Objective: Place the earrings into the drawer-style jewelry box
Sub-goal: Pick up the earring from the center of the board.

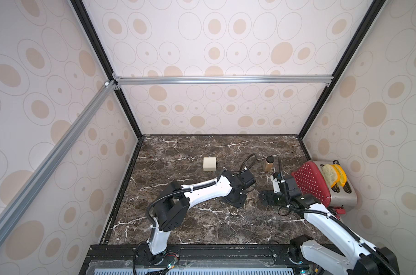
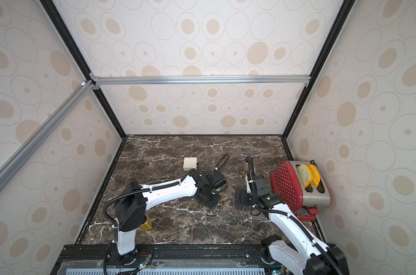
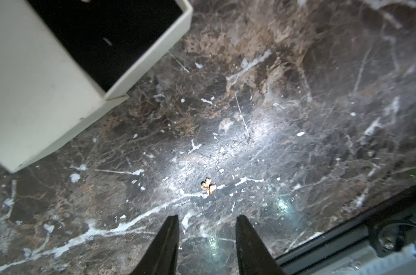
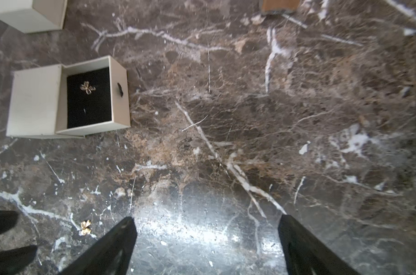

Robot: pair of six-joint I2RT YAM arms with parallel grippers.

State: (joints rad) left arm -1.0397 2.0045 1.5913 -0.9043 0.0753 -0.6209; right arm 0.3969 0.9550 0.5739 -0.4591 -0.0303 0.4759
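Two gold earrings lie apart: the first earring (image 4: pixel 87 87) rests on the black lining in the pulled-out drawer (image 4: pixel 120 112) of the jewelry box (image 4: pixel 33 100), while the second earring (image 3: pixel 208 187) sits on the marble worktop (image 3: pixel 297 119) just ahead of the left jaws, which stand partly parted with nothing between them. Right jaws are spread wide and empty over the worktop, well apart from the box

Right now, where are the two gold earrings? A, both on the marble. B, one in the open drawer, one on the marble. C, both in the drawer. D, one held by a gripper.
B: one earring lies on the black lining of the open drawer, and the second earring lies loose on the marble table.
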